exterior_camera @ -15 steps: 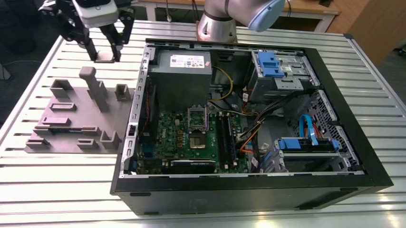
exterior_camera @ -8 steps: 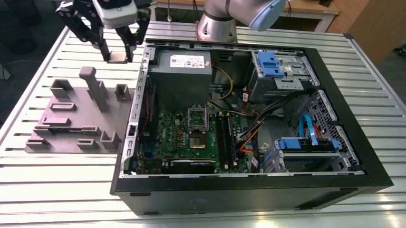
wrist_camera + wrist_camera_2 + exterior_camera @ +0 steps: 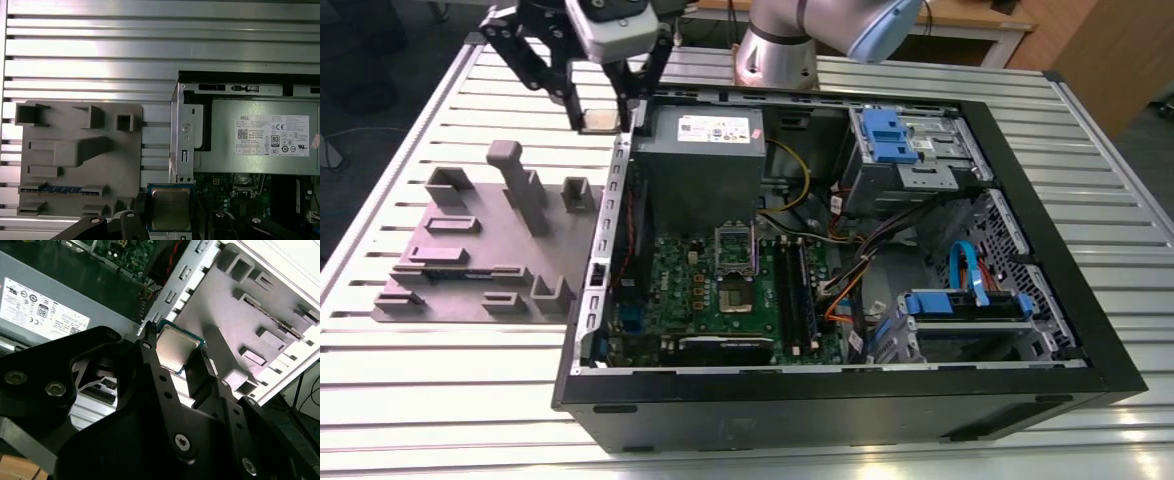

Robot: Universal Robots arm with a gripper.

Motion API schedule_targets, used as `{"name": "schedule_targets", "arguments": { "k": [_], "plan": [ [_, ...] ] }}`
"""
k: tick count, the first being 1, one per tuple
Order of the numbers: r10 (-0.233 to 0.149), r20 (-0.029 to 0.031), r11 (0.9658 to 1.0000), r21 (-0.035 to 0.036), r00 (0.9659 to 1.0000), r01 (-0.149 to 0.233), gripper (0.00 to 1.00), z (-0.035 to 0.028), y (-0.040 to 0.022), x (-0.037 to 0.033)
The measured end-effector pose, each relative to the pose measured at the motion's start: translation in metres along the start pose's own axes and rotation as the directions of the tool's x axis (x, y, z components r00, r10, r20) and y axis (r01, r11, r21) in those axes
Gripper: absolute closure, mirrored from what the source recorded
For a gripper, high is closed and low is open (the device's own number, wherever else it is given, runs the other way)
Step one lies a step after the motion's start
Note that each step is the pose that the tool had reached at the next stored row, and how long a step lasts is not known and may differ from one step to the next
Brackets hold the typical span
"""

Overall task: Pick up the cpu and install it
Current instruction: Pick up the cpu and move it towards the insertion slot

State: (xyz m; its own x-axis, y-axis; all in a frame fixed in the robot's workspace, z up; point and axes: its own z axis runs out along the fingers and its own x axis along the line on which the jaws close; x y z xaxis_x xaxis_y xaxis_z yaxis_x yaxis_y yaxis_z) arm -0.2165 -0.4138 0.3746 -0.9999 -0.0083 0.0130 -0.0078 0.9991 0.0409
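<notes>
In the second wrist view my gripper (image 3: 174, 357) has its fingers (image 3: 156, 376) clamped on the cpu (image 3: 176, 349), silver top showing. The exterior view puts it upper left in frame, between the grey tray (image 3: 467, 250) and the power supply (image 3: 707, 140). The first wrist view gives me the supply's white label (image 3: 272, 136), printed with certification marks.

The cpu (image 3: 171, 209) has a dull silver metal lid with a thin blue-green rim. The gripper (image 3: 174, 347) is matt black with grey metal screw heads. The tray (image 3: 75, 150) looks like matt grey-mauve plastic. The table (image 3: 454, 370) is ribbed metal with a soft sheen. The case (image 3: 854, 410) is matt black outside and bare grey metal within. The power supply (image 3: 225, 150) carries a white paper label.
</notes>
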Motion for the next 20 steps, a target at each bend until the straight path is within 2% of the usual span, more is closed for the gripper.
{"name": "schedule_targets", "arguments": {
  "k": [20],
  "plan": [
    [0.0, 0.0, 1.0, 0.0, 1.0, 0.0, 0.53, -0.0012, -0.0007, -0.0893]
  ]
}}
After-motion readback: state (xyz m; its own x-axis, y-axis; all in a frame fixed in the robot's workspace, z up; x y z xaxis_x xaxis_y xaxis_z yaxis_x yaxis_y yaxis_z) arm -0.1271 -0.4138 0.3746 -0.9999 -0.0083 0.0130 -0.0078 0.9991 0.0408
